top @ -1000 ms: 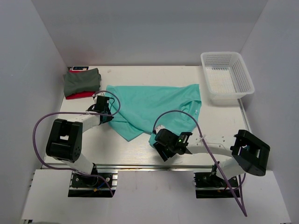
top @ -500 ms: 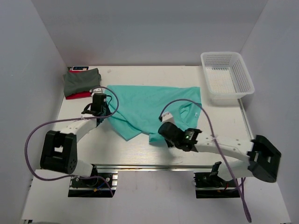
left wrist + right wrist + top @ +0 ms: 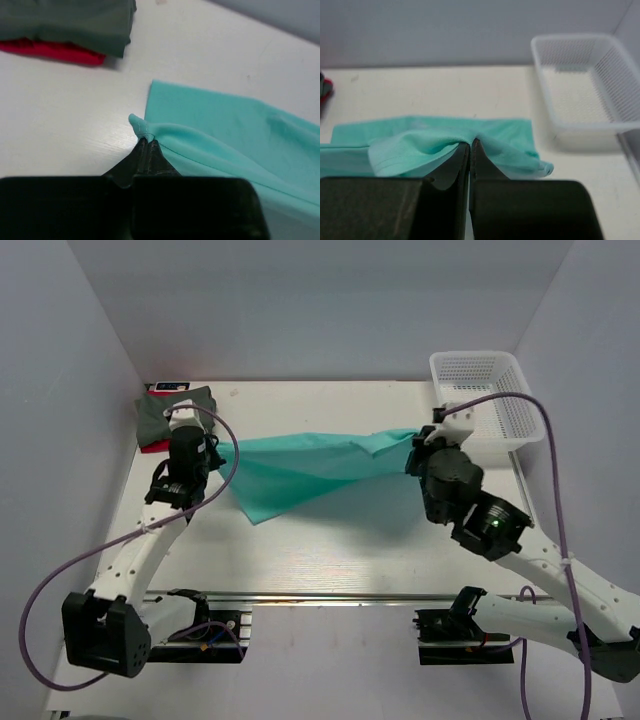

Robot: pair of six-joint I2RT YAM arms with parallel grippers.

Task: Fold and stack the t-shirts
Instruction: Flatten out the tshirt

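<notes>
A teal t-shirt (image 3: 310,465) hangs stretched above the table between both arms. My left gripper (image 3: 147,141) is shut on its left edge, pinching a small fold of the teal t-shirt (image 3: 225,130). At the right end my right gripper (image 3: 471,142) is shut on a bunched fold of the teal t-shirt (image 3: 435,140). In the top view the left gripper (image 3: 212,452) is beside the folded stack and the right gripper (image 3: 414,445) is close to the basket. A folded dark grey-green t-shirt (image 3: 160,412) lies on a red t-shirt (image 3: 150,447) at the back left.
A white mesh basket (image 3: 487,405) stands at the back right, close to the right arm. Grey walls enclose the table (image 3: 330,540) on three sides. Purple cables loop from both arms. The folded stack (image 3: 65,30) lies just beyond the left gripper.
Both grippers closed on the teal t-shirt and lifted it off the table. The arms moved up and apart, the right one far toward the basket, drawing the cloth taut.
</notes>
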